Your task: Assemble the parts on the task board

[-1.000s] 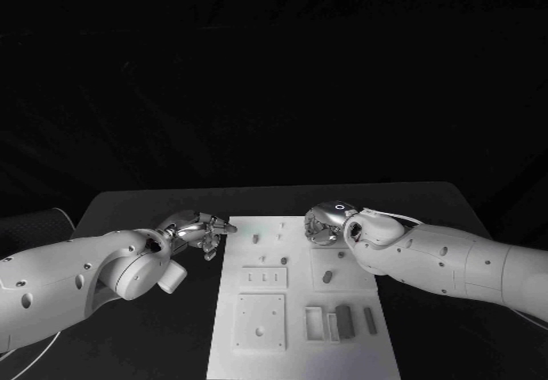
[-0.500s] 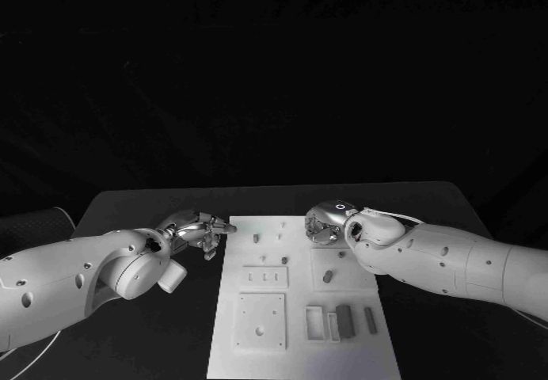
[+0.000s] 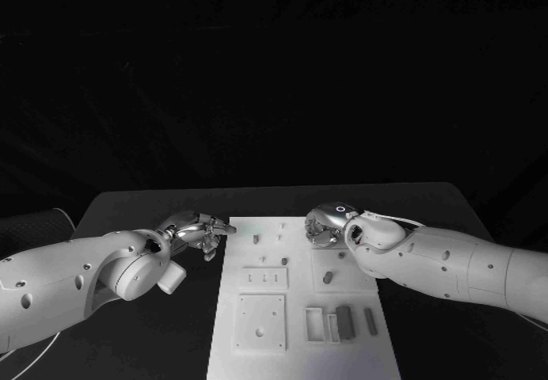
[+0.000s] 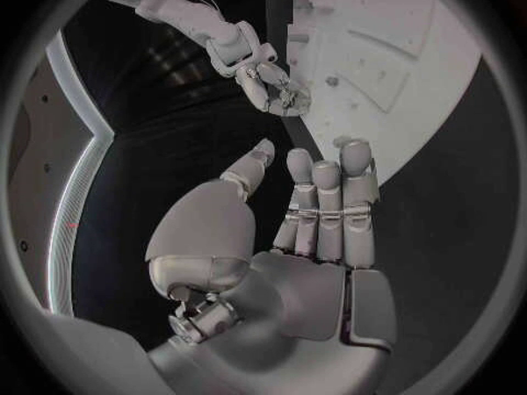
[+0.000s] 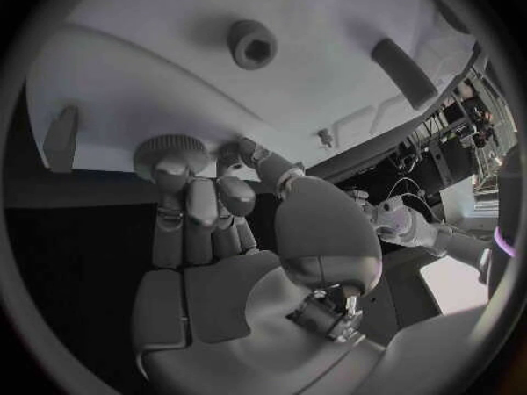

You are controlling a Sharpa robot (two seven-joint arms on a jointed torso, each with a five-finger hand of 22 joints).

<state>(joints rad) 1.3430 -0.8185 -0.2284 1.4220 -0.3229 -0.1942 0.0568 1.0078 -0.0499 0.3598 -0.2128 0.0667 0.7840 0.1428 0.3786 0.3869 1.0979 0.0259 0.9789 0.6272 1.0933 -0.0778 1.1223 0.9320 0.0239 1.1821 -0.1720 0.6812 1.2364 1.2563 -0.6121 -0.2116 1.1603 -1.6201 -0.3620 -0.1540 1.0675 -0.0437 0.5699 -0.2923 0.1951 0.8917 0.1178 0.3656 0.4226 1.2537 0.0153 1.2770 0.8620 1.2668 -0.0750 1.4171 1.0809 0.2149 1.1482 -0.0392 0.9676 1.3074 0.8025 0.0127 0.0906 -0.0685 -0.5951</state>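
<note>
The white task board (image 3: 343, 352) lies lengthwise in the middle of the table. My right hand (image 3: 325, 225) hangs over its far right part. In the right wrist view a fingertip (image 5: 170, 174) touches a round toothed part (image 5: 170, 152) standing at the board (image 5: 154, 70); the thumb stays apart from it. Beyond it sit a hexagonal part (image 5: 253, 44) and an oblong part (image 5: 400, 68). My left hand (image 3: 201, 229) hovers beside the board's far left corner, fingers partly bent, thumb spread, holding nothing. The left wrist view shows the right hand (image 4: 275, 89) bent down onto the board (image 4: 407, 53).
Small parts (image 3: 281, 236) stand on the far half of the board, an oblong one (image 3: 327, 276) at mid right. Dark blocks (image 3: 344, 321) stand in slots near the front right. Raised square plates (image 3: 260, 320) occupy the near left. Black table (image 3: 149, 206) surrounds the board.
The right forearm has shifted very slightly; both hands stay where they were.
</note>
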